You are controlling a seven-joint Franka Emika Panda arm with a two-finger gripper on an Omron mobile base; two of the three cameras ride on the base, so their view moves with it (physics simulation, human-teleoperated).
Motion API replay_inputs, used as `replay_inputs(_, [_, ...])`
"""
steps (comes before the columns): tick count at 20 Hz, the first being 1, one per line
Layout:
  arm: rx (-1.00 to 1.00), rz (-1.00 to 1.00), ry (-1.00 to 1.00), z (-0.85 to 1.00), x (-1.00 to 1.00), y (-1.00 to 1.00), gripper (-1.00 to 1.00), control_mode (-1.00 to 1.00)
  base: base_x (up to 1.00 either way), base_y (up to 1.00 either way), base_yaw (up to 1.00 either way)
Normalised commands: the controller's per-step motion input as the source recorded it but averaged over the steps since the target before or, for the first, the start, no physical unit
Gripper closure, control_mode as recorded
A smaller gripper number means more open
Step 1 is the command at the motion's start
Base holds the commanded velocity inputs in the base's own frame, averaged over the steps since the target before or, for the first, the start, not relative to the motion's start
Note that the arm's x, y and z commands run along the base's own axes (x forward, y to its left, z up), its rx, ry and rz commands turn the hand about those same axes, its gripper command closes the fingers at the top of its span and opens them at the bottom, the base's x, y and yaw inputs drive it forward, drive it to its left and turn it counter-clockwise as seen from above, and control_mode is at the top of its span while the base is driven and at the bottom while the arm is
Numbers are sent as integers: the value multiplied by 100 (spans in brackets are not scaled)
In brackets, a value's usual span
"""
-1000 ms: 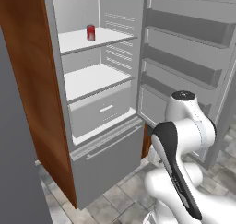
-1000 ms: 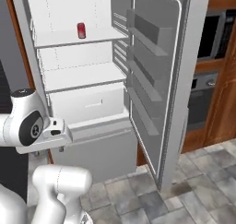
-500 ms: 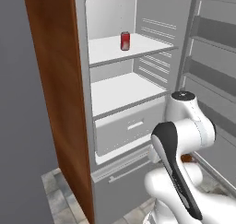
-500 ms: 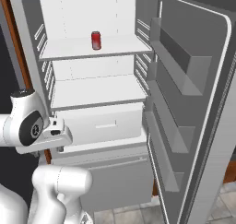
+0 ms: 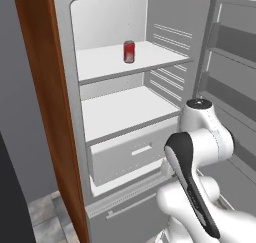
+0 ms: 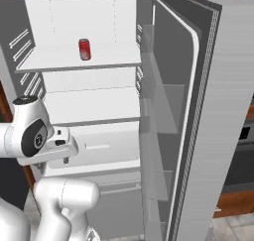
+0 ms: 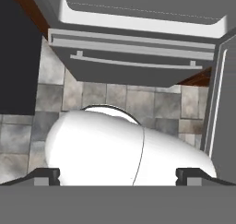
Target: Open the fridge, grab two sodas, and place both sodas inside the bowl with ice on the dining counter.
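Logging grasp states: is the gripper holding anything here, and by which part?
Nothing is held. The gripper is open and points down at the floor, while the red soda stands on the fridge upper shelf.

Base closer to the open fridge, red soda larger in view

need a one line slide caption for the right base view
Open fridge seen past the folded arm, with a red soda can alone on the upper shelf above a bare shelf and a closed drawer.

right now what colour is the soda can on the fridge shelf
Red with a silver top, clearest in the left base view.
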Motion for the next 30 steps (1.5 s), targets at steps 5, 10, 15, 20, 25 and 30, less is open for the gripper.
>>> replay_inputs(5, [1, 0, 0, -1, 27, 0, -100, -100, 6, 0, 0])
replay_inputs(10, [4, 0, -20, 39, 41, 27, -100, -100, 0, 0, 0])
replay_inputs(15, [4, 0, -35, 81, 28, 24, -100, -100, 0, 0, 0])
replay_inputs(20, [6, 2, -39, 79, 18, 13, -100, -100, 0, 0, 0])
replay_inputs(25, [16, 10, -46, 50, 17, 6, -100, -100, 0, 0, 0])
replay_inputs(30, [11, 8, -37, 44, 12, 4, -100, -100, 0, 0, 0])
